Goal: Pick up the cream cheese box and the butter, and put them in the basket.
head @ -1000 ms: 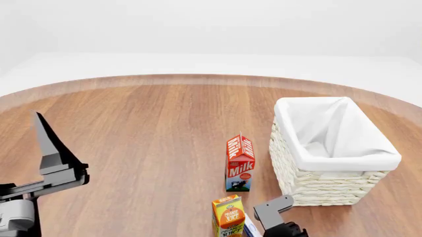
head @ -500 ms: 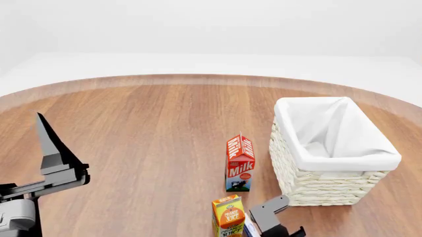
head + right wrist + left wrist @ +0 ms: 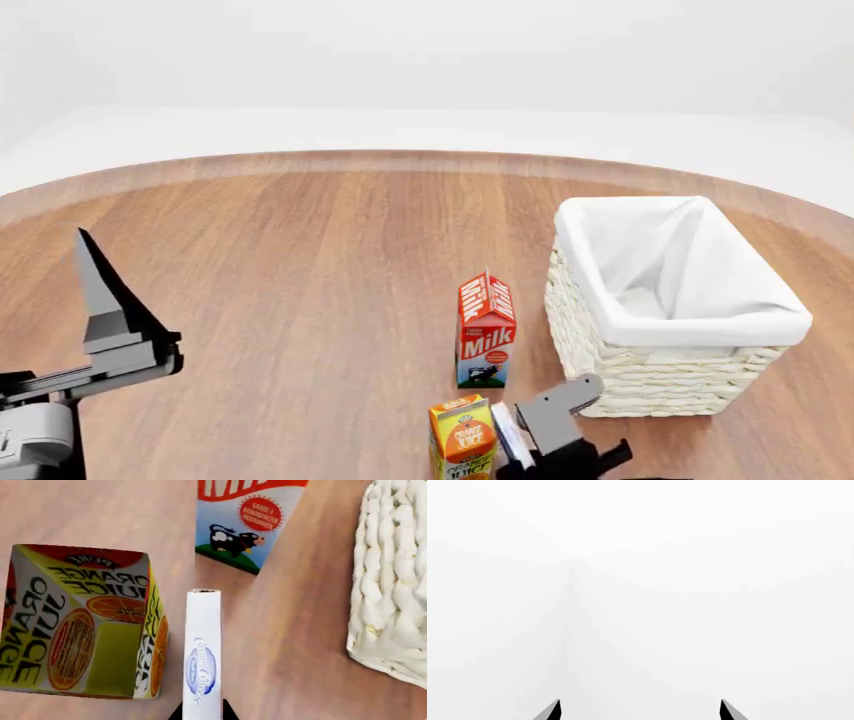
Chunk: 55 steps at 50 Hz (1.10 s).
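The cream cheese box [image 3: 202, 665] is pinched edge-on by the right gripper [image 3: 567, 450] at bottom centre, beside the juice [image 3: 462, 436]. The left gripper [image 3: 104, 300] is held wide open at lower left.

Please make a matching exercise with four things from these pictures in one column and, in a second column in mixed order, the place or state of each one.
Things:
1. milk carton
2. orange juice carton
3. basket
4. cream cheese box

Places or states:
A. thin white box standing on edge beside the orange juice carton
B. lined with white cloth, nothing seen inside
C. upright, just left of the basket
D. nearest the bottom edge of the head view

Pairs: 1-C, 2-D, 3-B, 4-A
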Available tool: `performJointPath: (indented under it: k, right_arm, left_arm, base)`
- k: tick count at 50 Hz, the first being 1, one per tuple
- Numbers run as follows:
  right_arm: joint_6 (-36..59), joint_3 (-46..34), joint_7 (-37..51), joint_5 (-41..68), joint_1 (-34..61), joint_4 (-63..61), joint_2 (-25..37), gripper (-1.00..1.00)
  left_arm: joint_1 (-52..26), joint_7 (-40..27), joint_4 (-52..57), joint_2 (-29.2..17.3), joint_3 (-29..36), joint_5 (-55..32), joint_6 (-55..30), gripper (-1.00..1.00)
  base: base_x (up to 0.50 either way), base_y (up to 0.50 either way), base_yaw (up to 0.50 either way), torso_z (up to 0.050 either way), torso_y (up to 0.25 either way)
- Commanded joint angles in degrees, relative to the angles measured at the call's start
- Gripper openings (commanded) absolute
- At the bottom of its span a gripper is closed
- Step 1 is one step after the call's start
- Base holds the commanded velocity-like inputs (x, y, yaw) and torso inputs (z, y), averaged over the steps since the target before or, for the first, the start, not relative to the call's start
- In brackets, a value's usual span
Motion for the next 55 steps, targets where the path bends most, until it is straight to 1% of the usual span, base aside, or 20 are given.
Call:
performJointPath:
  k: [1,11,22,29,32,41,55]
  right_arm:
    - [3.0,8.1,10.4,10.0,1.0,-18.2,7.1,-1.00]
    - [2.5,12.1,15.5,16.2,-0.1,-25.1,11.3,-1.00]
    - [0.8,14.3,17.7,18.7,-2.2,-28.5,14.3,-1.00]
    - [0.0,16.4,19.9,21.5,-1.8,-31.5,16.5,-1.00]
    - [-0.4,18.4,22.4,24.5,0.3,-34.7,18.4,-1.00]
    - [-1.7,22.5,27.4,32.6,5.9,-38.8,22.7,-1.00]
    - [-0.9,24.5,32.1,42.2,17.0,-39.7,26.2,-1.00]
  left_arm:
    - [0.0,-0.2,0.4,-0.2,-0.1,-0.4,-0.4,1.00]
    - [0.0,-0.3,0.8,-0.5,-0.2,-0.6,-0.5,1.00]
    - [0.0,-0.5,1.1,-0.7,-0.2,-0.6,-0.6,1.00]
    - [0.1,-0.6,1.2,-0.8,-0.3,-0.7,-0.6,1.00]
    - [0.1,-0.7,1.5,-0.9,-0.4,-0.8,-0.7,1.00]
    - [0.3,-0.9,1.8,-1.0,-0.6,-0.8,-0.8,1.00]
    - [0.3,-1.1,2.0,-1.2,-0.5,-0.9,-0.9,1.00]
  base:
    - [0.00,0.00,0.00,0.000,0.000]
    - [0.00,0.00,0.00,0.000,0.000]
    - [0.00,0.00,0.00,0.000,0.001]
    - [0.00,0.00,0.00,0.000,0.000]
    - [0.00,0.00,0.00,0.000,0.000]
    - [0.00,0.00,0.00,0.000,0.000]
    - [0.00,0.00,0.00,0.000,0.001]
